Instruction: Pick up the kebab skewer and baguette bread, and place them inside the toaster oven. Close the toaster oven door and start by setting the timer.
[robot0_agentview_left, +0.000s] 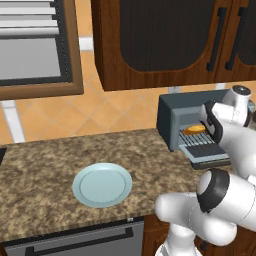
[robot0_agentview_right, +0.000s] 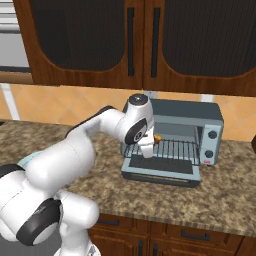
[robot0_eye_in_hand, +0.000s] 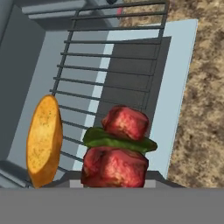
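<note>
The blue-grey toaster oven (robot0_agentview_right: 200, 114) stands on the counter with its door (robot0_agentview_right: 160, 172) dropped open and flat. On the left side of its wire rack (robot0_eye_in_hand: 113, 65) lies the golden baguette bread (robot0_eye_in_hand: 43, 140), also visible as baguette bread (robot0_agentview_left: 194, 129) inside the oven mouth. My gripper (robot0_agentview_right: 148, 151) hangs just above the rack's front, shut on the kebab skewer (robot0_eye_in_hand: 118, 148), whose red meat chunks and green slice sit close to the hand camera, to the right of the bread. My fingertips show on either side of the skewer in the hand view.
An empty pale blue plate (robot0_agentview_left: 102, 184) rests on the speckled counter left of the oven. The oven's knobs (robot0_agentview_right: 212, 135) are on its right face. Dark wooden cabinets (robot0_agentview_right: 125, 40) hang low above the oven. My own arm (robot0_agentview_left: 225, 125) blocks part of the oven front.
</note>
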